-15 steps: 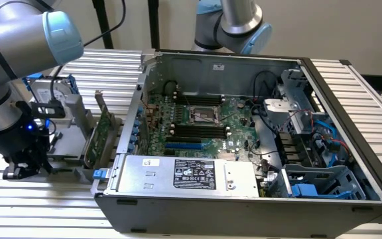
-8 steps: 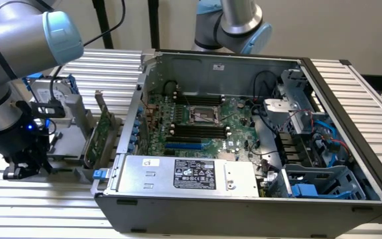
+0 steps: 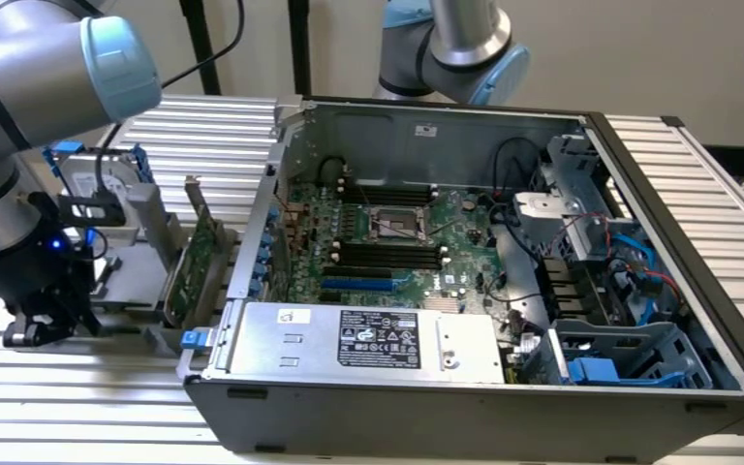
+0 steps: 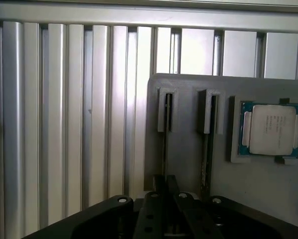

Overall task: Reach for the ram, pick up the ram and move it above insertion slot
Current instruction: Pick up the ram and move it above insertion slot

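The ram [image 4: 166, 139] stands on edge in a slot of a grey holder plate [image 4: 258, 189], seen as a thin dark line. My gripper [image 4: 165, 181] sits over its middle, with the two black fingers close together on either side of it, shut on the stick. In the exterior view my gripper [image 3: 39, 327] hangs low over the holder [image 3: 120, 281], at the exterior view's left of the open computer case [image 3: 476, 387]. The black memory slots [image 3: 379, 255] lie on the motherboard inside the case, well away from the gripper.
A second thin stick [image 4: 208, 144] stands in the neighbouring holder slot, with a processor chip [image 4: 271, 129] beside it. A broad green expansion card [image 3: 198, 266] stands upright between holder and case. Another robot arm [image 3: 456, 48] rises behind the case. Ribbed aluminium table [image 4: 64, 124] surrounds the holder.
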